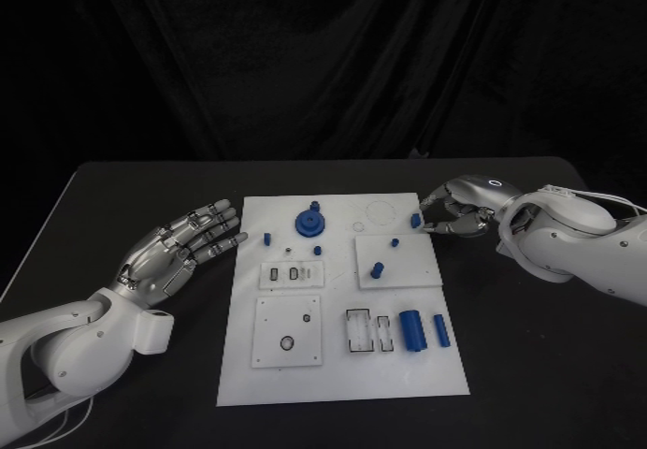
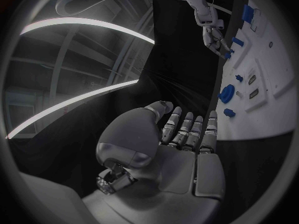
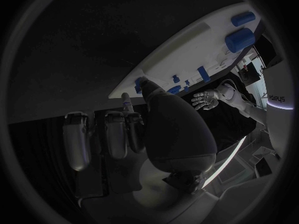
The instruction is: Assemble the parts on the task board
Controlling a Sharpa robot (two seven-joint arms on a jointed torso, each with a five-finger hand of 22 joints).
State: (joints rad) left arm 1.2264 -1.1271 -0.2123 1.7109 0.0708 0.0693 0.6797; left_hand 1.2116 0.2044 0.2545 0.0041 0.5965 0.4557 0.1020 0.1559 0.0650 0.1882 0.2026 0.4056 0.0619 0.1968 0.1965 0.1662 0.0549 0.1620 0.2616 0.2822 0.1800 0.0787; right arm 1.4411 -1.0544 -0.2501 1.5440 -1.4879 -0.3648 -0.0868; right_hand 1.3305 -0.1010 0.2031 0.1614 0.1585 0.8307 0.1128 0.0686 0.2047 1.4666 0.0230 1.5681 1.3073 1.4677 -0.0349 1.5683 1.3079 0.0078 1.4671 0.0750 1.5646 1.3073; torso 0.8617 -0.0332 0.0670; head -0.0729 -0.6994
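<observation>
Head view: board (image 1: 270,374) mid-table, parts (image 1: 412,330) mostly loose, gear (image 1: 311,223) seated; most assembly left, I'd judge. My right hand (image 1: 452,217) pinches a small blue part at board's far right edge. Left wrist view: my left hand (image 2: 181,134) spread, empty, beside board.

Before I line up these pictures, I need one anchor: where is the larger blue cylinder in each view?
Head view: larger blue cylinder lies at the board's near right, beside a thinner one.
Left wrist view: it sits at the upper right rim.
Right wrist view: it is at the upper right.
Shared landmark: the white task board.
</observation>
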